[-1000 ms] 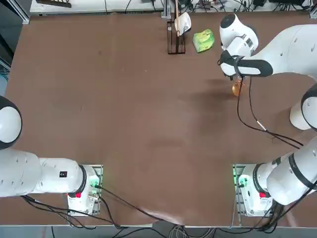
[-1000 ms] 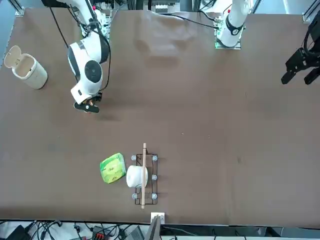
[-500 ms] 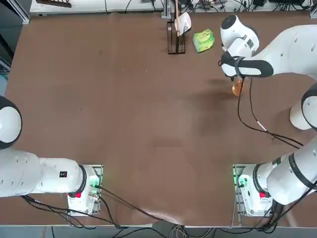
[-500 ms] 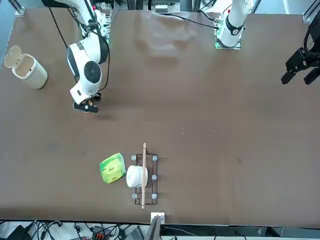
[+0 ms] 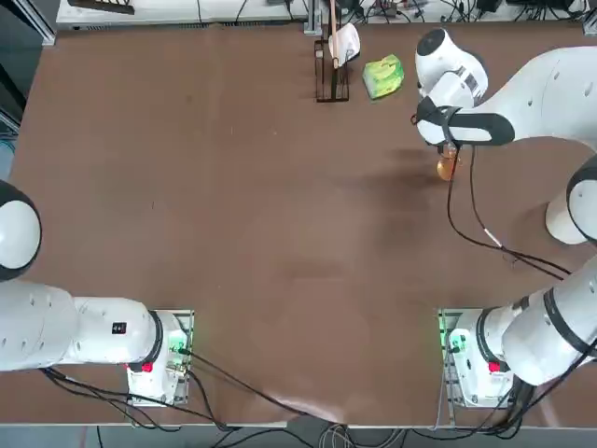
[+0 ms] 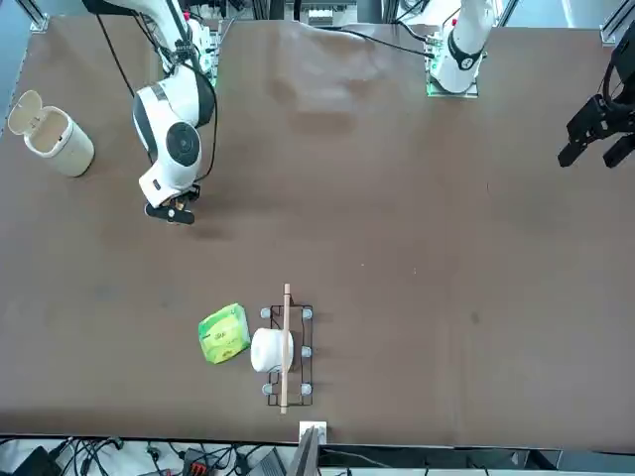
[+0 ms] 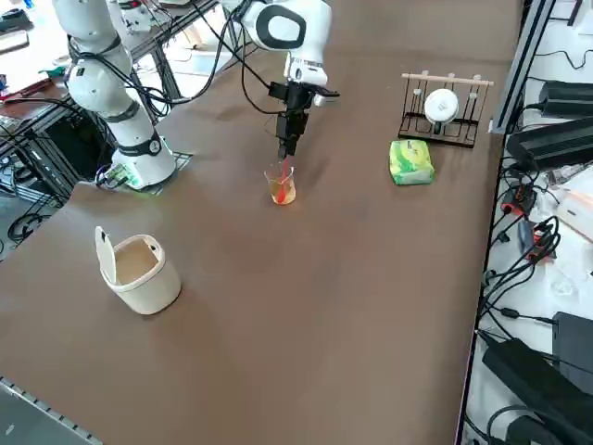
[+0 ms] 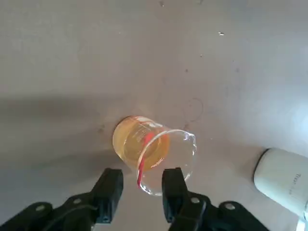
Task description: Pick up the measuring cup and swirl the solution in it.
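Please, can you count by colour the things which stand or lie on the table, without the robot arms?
Clear with orange liquid: 1, the measuring cup
White: 2, the lidded bin and the cup on the rack
Green and yellow: 1, the packet
Dark: 1, the rack
Total: 5

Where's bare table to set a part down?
Widest: left of the green packet and rack, robot's view. Also between packet and white bin. Crowded: cup under right pincer.
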### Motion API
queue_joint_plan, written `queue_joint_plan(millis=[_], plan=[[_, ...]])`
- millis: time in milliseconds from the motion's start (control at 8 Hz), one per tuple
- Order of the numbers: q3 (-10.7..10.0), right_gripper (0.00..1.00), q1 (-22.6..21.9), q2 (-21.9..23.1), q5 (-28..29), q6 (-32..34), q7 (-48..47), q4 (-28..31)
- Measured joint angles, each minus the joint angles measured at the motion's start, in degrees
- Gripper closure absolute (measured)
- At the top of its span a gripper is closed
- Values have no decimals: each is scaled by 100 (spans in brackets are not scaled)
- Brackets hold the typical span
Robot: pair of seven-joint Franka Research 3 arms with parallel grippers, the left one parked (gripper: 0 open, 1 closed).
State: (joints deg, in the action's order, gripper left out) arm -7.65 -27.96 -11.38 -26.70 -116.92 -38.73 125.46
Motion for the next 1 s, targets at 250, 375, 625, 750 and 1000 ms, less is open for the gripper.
queue_joint_plan(millis=[250,375,625,750,1000], plan=[[0,52,0,-21,0,0,-1,1],[0,53,0,-27,0,0,-2,2],[0,55,0,-36,0,0,-2,7],[0,56,0,-39,0,0,-3,7],[0,60,0,-44,0,0,-4,7]])
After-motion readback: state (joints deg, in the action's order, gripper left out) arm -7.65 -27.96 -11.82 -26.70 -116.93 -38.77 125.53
